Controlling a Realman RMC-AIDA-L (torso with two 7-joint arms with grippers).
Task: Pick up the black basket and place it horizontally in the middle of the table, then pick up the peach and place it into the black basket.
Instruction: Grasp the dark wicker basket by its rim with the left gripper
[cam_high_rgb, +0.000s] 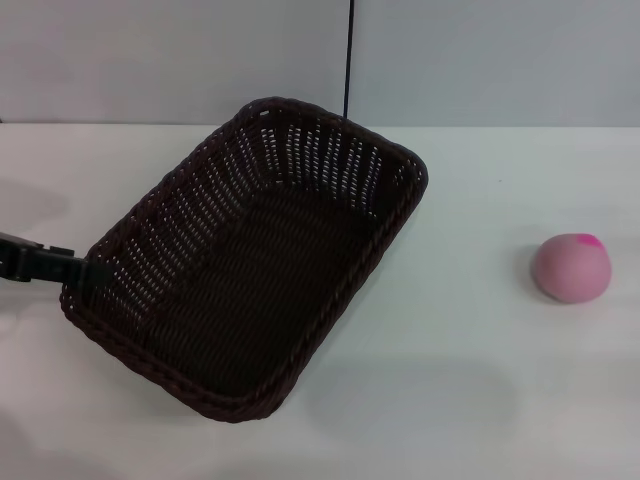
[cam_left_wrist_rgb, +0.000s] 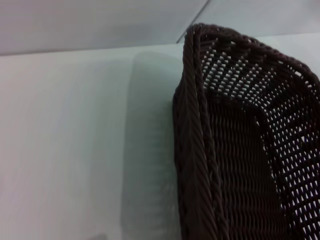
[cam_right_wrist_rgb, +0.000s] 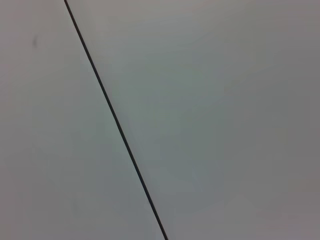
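At the black basket's (cam_high_rgb: 250, 265) left end your left gripper (cam_high_rgb: 72, 268) meets its rim, fingers unreadable; long axis runs diagonally across the bench (cam_high_rgb: 480, 380), peach (cam_high_rgb: 571, 267) well right.

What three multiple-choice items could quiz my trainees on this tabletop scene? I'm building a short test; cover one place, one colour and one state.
1. Where does the peach lie?
A. Inside the basket
B. On the table, on the robot's right of the basket
C. In the left gripper

2. What colour is the patch on top of the peach?
A. Green
B. Yellow
C. Bright magenta

3. How does the black basket sit?
A. Upside down
B. Open side up, askew to the table's edge, nothing inside
C. Square to the table's edge with the peach in it

Answers:
1 B: it rests on the bare white table, apart from the basket.
2 C: the patch is magenta against pale pink.
3 B: its woven bottom shows bare, and the left gripper is at its rim.
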